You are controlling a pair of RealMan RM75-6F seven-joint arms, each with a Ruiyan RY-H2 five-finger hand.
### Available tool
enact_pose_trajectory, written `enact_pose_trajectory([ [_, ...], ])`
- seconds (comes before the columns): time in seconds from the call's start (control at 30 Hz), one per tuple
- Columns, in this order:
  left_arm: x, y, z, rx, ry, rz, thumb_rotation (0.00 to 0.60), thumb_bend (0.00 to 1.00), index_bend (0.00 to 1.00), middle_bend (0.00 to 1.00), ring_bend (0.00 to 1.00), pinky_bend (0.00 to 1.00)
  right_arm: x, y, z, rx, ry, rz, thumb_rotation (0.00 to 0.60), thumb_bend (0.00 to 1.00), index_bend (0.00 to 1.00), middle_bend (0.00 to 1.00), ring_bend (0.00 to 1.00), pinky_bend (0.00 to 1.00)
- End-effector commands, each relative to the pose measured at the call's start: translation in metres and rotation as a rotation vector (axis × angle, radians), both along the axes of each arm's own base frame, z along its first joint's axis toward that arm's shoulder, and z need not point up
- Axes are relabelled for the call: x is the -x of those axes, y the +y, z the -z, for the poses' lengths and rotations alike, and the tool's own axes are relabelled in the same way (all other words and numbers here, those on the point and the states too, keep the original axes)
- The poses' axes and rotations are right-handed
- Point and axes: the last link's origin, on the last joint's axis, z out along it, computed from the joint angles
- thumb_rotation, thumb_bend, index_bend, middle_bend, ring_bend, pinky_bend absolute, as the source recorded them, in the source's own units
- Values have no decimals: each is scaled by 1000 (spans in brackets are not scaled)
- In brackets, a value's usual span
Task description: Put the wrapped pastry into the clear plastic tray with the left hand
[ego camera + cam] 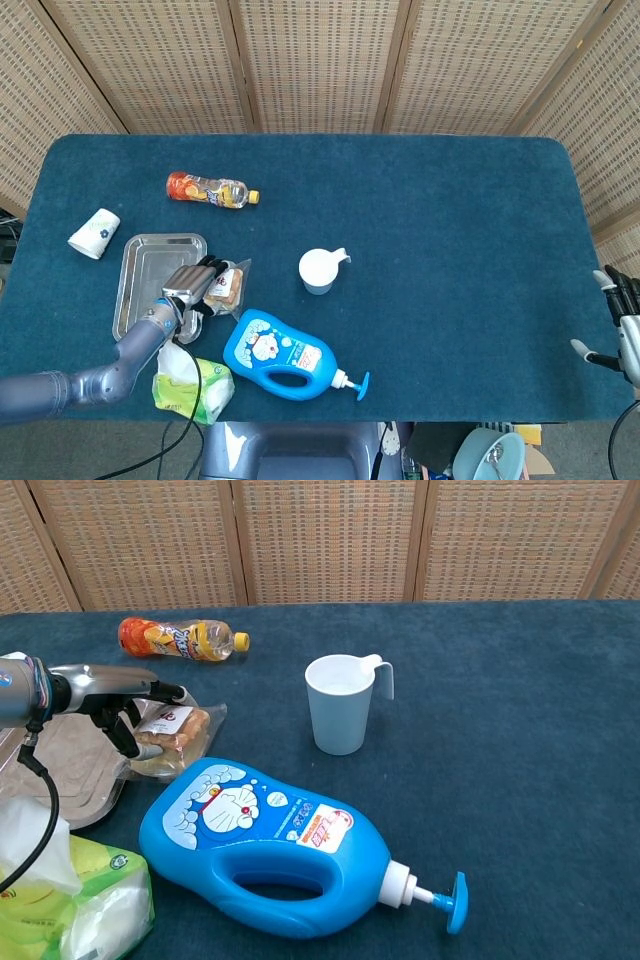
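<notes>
The wrapped pastry (228, 285) (172, 730) lies in its clear wrapper just right of the shiny tray (148, 262) (62, 772), its left side tipped up. My left hand (192, 285) (112, 692) reaches across the tray's right rim. Its fingers lie over the pastry's left end and its thumb presses from below, so the pastry is pinched between them. My right hand (622, 325) hangs off the table's right edge, far away, fingers apart and holding nothing.
A blue pump bottle (285, 355) (275, 845) lies right beside the pastry. A green tissue pack (192, 385) (60, 900) sits below the tray. A handled cup (320, 270) (342, 703), an orange drink bottle (208, 189) (180, 638) and a tipped paper cup (94, 233) lie around.
</notes>
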Motion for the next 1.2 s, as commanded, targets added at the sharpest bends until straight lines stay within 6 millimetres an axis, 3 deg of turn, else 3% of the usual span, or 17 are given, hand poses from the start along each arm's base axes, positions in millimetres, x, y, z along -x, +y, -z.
enact_pose_trajectory([
  [0.03,-4,-1,-4,-13,-13,12,600,489,231,170,19,242,1,-1,0,2,-3,3,600,181,0,0,0,0],
  [0.37,-21,-13,-33,-58,-33,64,600,490,231,170,19,241,2,-1,-4,17,-13,3,600,181,0,0,0,0],
  [0.63,-23,-32,-58,-79,-21,85,600,490,231,170,19,240,2,1,-8,33,-15,8,600,181,0,0,0,0],
  [0.73,-20,-55,-74,-83,-23,98,600,490,231,170,19,238,-2,0,-10,40,-22,6,600,181,0,0,0,0],
  [0.9,-14,-70,-89,-94,-17,112,600,490,231,170,20,230,-7,0,-8,40,-32,-1,600,181,0,0,0,0],
  [1.07,-3,-68,-107,-155,-13,103,600,490,231,170,19,224,-10,3,-4,31,-25,-5,600,181,0,0,0,0],
  [1.2,18,-54,-128,-239,-6,59,600,490,231,170,19,220,-13,5,0,27,-10,-1,600,181,0,0,0,0],
])
